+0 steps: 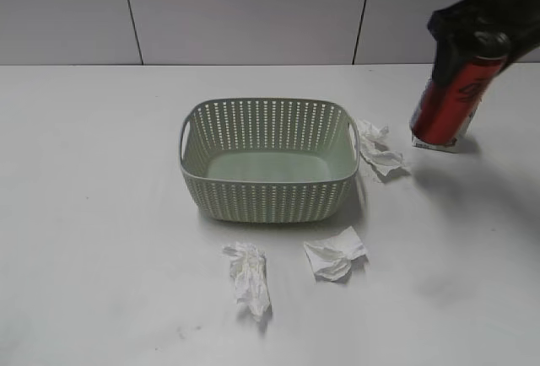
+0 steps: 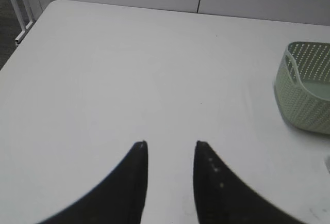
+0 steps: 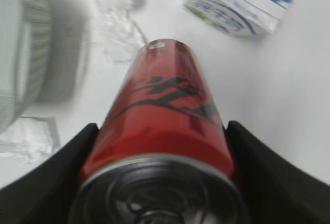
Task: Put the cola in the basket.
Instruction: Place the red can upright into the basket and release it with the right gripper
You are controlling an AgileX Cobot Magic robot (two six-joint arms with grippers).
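Observation:
The cola [image 1: 449, 100] is a tall red can with dark lettering, held tilted above the table at the far right, to the right of the basket. My right gripper [image 1: 472, 33] is shut on the cola near its top; the right wrist view shows the can [image 3: 165, 121] between the two black fingers [image 3: 160, 146]. The basket [image 1: 268, 193] is pale green, perforated, and empty, standing at the table's middle; its left end shows in the left wrist view [image 2: 304, 97]. My left gripper [image 2: 170, 144] is open and empty over bare table, left of the basket.
Three crumpled white tissues lie round the basket: one at its right [image 1: 378, 148], two in front [image 1: 335, 255] [image 1: 249, 275]. A white-and-blue milk carton [image 3: 240, 4] lies on the table beyond the can; its edge shows beneath the can [image 1: 439, 142].

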